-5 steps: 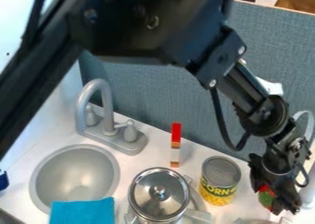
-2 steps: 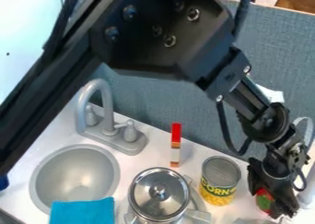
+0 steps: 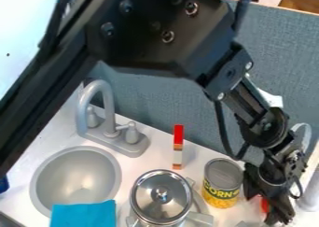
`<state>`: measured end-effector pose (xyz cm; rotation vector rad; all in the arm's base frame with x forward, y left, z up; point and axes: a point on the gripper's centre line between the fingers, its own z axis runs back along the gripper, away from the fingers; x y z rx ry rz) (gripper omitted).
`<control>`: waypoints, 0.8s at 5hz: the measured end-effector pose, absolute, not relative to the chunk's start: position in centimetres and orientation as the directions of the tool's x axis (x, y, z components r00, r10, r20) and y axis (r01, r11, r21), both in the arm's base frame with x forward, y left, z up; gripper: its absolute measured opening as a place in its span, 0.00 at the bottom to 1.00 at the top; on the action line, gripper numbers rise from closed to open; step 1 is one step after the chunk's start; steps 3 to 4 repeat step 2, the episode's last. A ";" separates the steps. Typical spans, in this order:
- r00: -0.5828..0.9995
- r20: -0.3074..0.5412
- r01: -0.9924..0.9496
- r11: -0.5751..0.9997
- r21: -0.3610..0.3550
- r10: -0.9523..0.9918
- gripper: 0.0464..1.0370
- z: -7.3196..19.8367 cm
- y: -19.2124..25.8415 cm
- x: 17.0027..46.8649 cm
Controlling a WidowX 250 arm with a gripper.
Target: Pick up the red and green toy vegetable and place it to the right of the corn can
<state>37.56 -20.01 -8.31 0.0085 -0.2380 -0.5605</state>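
At the lower right of the camera view the black gripper [image 3: 269,206] hangs low over the white counter, to the right of the corn can [image 3: 222,183]. A red object [image 3: 265,205] shows at the gripper, mostly hidden by it; whether it is held or only beside it I cannot tell. The can stands upright, with its grey lid and yellow-and-green label in sight. Left of the can is a metal pot with a lid [image 3: 161,196].
A grey sink [image 3: 76,178] with a faucet [image 3: 100,110] is at the left, and a blue cloth [image 3: 83,214] lies over its front edge. A red, white and brown upright piece [image 3: 178,146] stands behind the pot. A grey partition [image 3: 168,102] runs along the back.
The gripper has shifted a little left toward the can. Less of the red and green object shows at it now. The upper arm first swung right, then slightly back left.
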 end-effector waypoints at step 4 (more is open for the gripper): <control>0.807 0.297 0.518 0.853 0.060 -0.510 0.96 -2.9 -19.0 35.4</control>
